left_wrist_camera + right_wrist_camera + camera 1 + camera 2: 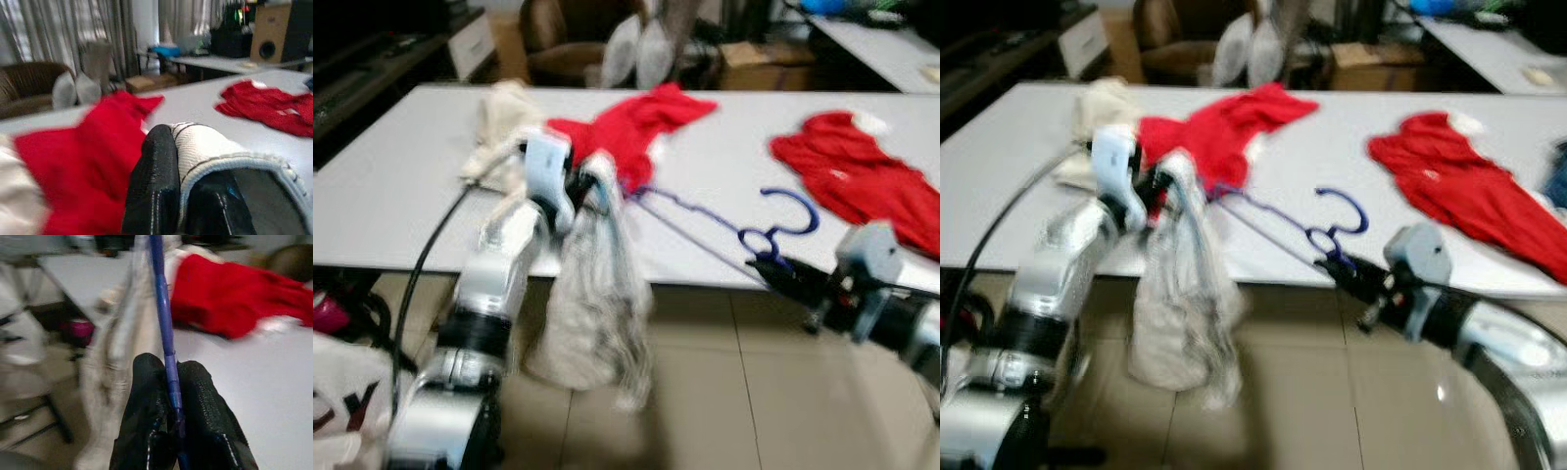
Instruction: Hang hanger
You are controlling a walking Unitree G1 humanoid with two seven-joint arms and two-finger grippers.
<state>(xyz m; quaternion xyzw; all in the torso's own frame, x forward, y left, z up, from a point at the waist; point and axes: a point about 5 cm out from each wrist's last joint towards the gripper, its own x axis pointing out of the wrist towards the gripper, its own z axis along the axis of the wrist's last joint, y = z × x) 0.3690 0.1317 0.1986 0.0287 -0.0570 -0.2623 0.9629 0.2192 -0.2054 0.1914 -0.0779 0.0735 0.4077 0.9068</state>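
Right claw clamped on blue hanger at near worktop edge, left claw pinching white garment hanging in front of that edge, red shirts farther back.

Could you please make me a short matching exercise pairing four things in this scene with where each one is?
Things:
1. blue wire hanger
2. white-grey garment
3. red garment with white trim
4. cream cloth

Places:
A. lying at the table's right end
B. hanging in front of the table's near edge, gripped by the left hand
C. pinched in the right hand
D. bunched at the table's left end

Pairs: 1-C, 2-B, 3-A, 4-D
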